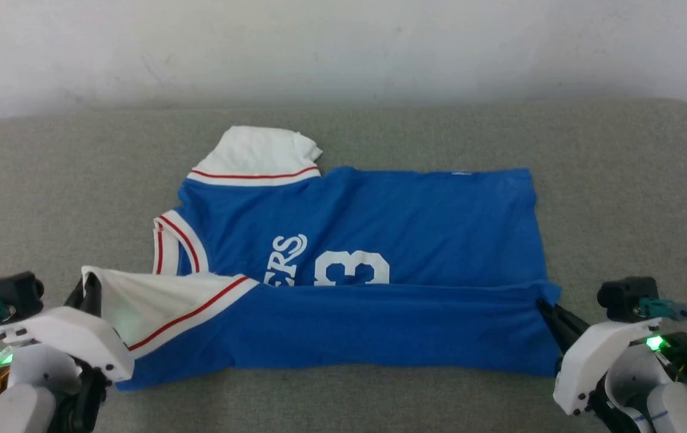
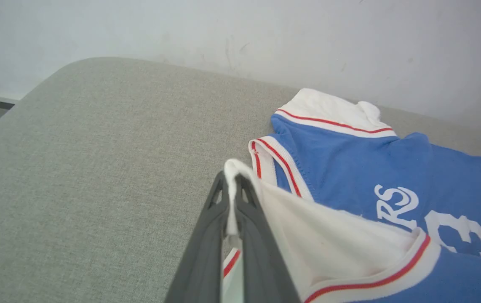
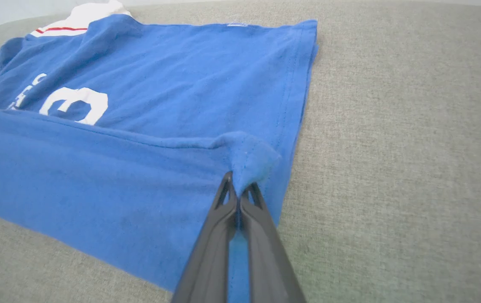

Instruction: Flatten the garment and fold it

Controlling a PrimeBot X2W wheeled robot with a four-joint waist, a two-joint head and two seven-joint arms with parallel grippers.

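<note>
At the left, the left gripper [image 2: 232,187] is clamped on the edge of the white near sleeve [image 1: 151,294], its two dark fingers pressed together with a sliver of cloth between them, holding that sleeve raised off the grey cushion [image 1: 49,180]. Just beyond it lies the striped collar [image 1: 166,246], and further back the far sleeve [image 1: 253,150] rests flat. The garment [image 1: 379,228] is spread sideways across the middle of the cushion, front up, with its near long edge drawn over the chest so the fold line cuts across the lettering [image 1: 288,255] and the lower half of the number 3 [image 1: 352,267]. At the right, the right gripper [image 3: 238,191] is pinched shut on the hem corner [image 3: 251,158], which puckers into a small peak. The step in hand looks like a lengthwise fold (near side carried toward the far side). To do it well, I would move both grippers together at one height and pace, hold the cloth lightly taut between them so the band stays smooth, set the carried edge parallel to the far edge, and lower it onto the shirt before letting go.
</note>
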